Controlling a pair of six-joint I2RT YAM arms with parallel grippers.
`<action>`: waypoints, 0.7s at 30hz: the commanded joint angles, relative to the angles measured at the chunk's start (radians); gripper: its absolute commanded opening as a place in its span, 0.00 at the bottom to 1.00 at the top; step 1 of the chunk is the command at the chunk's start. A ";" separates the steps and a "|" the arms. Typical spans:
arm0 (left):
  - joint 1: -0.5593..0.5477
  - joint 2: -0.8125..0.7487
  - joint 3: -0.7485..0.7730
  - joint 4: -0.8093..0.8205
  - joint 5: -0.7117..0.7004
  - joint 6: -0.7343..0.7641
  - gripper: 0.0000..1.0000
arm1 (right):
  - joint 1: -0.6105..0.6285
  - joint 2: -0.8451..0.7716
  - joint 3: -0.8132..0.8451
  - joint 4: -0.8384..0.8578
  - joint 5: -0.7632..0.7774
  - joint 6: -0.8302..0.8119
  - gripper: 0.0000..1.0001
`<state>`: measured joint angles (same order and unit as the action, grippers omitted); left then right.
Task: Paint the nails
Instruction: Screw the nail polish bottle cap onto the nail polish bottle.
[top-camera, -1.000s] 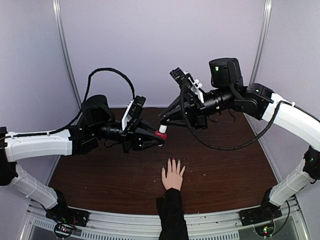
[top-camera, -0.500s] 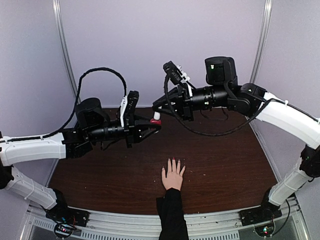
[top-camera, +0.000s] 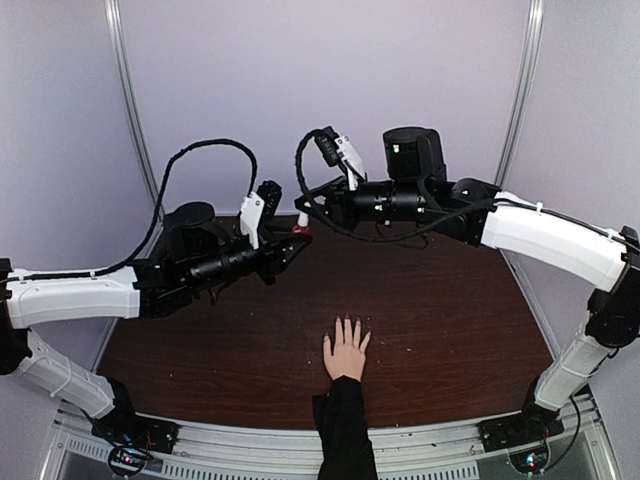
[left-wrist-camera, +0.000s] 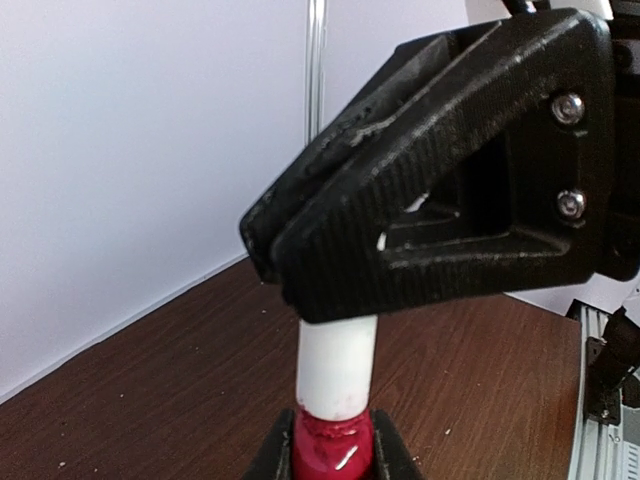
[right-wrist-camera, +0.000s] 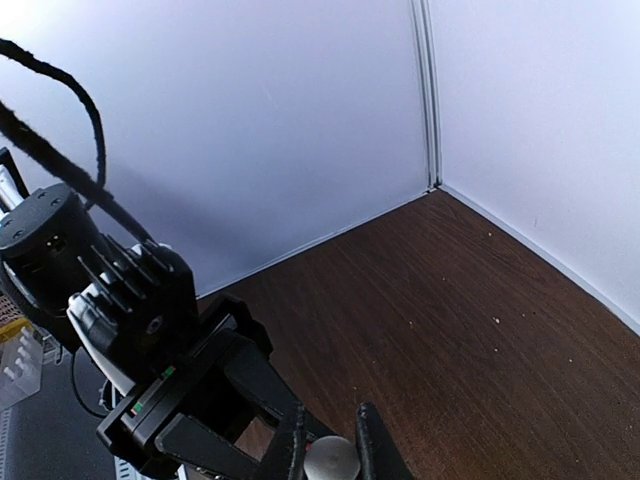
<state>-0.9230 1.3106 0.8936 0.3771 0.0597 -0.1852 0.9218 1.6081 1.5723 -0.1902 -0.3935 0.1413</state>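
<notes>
Nails (top-camera: 347, 321) tip the fingers of a pale hand (top-camera: 346, 354) lying palm down on the dark desk (top-camera: 450, 320), fingers pointing away from the arm bases and a black sleeve (top-camera: 343, 430) trailing to the near edge. They are too small in the top view to tell painted from bare. Judged from the pictures, they are tiny, hard and fixed to a living hand, so nothing should grip them; only a wet brush tip should touch them, and lightly.

High above the desk and well apart from the hand, the left gripper (left-wrist-camera: 330, 458) has its jaws closed on the body of a small red bottle (left-wrist-camera: 330, 445). The right gripper (left-wrist-camera: 335, 310) has its jaws clamped on the bottle's white cap (left-wrist-camera: 338, 368). The bottle looks light, smooth and probably breakable, so the body and the cap are the sensible places to hold it.

Red colour shows at the bottle's neck just below the cap. How much polish is inside cannot be told, nor whether the cap is loosened.
</notes>
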 joint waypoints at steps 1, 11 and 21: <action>0.009 -0.011 0.038 0.117 -0.113 -0.003 0.00 | 0.023 0.018 -0.013 -0.075 0.031 0.034 0.07; 0.036 -0.048 0.022 0.061 0.264 -0.008 0.00 | -0.047 -0.126 -0.082 -0.025 -0.099 -0.051 0.59; 0.048 -0.021 0.064 0.079 0.619 -0.034 0.00 | -0.095 -0.164 -0.075 -0.044 -0.487 -0.154 0.63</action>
<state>-0.8867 1.2831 0.8974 0.3920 0.4831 -0.1944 0.8284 1.4464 1.4818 -0.2237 -0.6788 0.0498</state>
